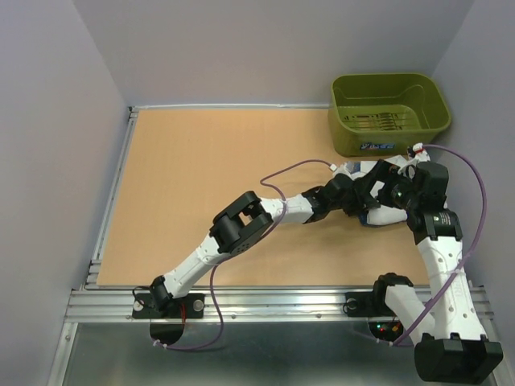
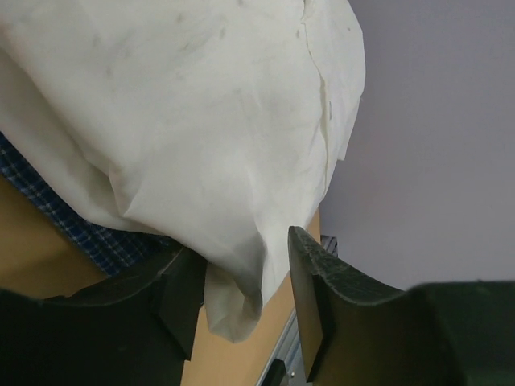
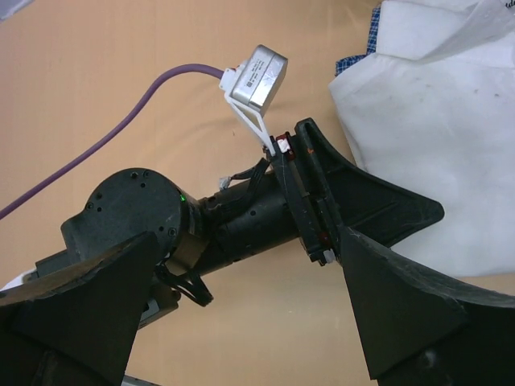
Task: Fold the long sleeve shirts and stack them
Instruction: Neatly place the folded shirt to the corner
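1. Top view: the white shirt (image 1: 388,215) lies bunched on the far right part of the desk (image 1: 201,177), just in front of the olive-green bin (image 1: 354,141). A dark blue edge of the dark blue shirt (image 1: 364,218) peeps out at its near left side. The left arm (image 1: 241,225) reaches across the desk to the pile from the left. The right arm (image 1: 438,233) bends over the pile from the right. Both wrists crowd together above the cloth, and from here I cannot tell how either set of jaws stands.

2. Left wrist view: the left jaws are parted. A hanging fold of the white shirt (image 2: 209,137) droops down between the two fingers (image 2: 310,297). It brushes the left one and leaves a gap before the right one, so the jaws are not clenched on it. The checked dark blue shirt (image 2: 56,213) shows under the white one at the left, lying on the desk (image 2: 28,249).

3. Right wrist view: the right jaws are released and spread wide, with nothing between the fingers (image 3: 402,322). Beneath them is the left arm's wrist (image 3: 241,217), with its small grey camera housing (image 3: 259,76) and purple cable (image 3: 121,137). The white shirt (image 3: 434,145) lies at the upper right on the desk (image 3: 105,64). A corner of the dark blue shirt (image 3: 354,61) sticks out at its left edge.
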Tool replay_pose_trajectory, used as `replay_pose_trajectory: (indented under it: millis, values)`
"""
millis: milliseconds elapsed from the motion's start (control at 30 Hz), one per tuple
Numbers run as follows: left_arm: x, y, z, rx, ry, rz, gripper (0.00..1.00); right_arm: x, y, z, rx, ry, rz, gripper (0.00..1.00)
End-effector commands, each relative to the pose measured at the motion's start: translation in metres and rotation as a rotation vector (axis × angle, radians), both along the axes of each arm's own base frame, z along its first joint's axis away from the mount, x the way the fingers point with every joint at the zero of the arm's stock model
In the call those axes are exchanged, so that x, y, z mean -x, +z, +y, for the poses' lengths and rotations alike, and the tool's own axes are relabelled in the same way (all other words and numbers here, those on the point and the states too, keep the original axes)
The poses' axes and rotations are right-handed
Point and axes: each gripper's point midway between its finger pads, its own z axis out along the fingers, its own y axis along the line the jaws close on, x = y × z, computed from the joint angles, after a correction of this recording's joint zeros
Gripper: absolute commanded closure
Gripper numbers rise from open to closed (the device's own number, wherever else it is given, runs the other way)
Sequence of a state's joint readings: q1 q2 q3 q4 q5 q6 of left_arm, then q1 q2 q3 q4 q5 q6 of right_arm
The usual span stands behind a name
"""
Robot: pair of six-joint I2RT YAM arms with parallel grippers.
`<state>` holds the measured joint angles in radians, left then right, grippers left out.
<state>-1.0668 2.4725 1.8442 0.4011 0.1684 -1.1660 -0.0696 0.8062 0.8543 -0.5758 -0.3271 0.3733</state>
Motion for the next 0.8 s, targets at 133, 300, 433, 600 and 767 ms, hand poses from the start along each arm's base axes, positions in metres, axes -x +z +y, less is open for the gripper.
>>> replay_pose_trajectory:
  millis: [133, 300, 433, 600, 767]
  values:
    - [-0.004, 0.026, 0.026, 0.027, 0.091, 0.000, 0.36, -0.003, 0.040, 0.004, 0.007, 0.017, -0.114, 0.00]
    - [0.004, 0.001, 0.050, -0.034, 0.117, 0.053, 0.39, -0.003, 0.039, 0.001, 0.015, 0.001, -0.115, 0.00]
    - [0.010, -0.010, 0.054, -0.055, 0.099, 0.071, 0.43, -0.002, 0.035, 0.002, 0.007, 0.001, -0.105, 0.00]
    - [0.003, -0.006, 0.066, -0.104, 0.126, 0.019, 0.44, 0.000, 0.036, 0.003, -0.006, -0.001, -0.104, 0.00]
    - [-0.008, 0.017, 0.099, -0.153, 0.189, -0.065, 0.41, 0.002, 0.053, 0.000, 0.002, -0.020, -0.129, 0.00]
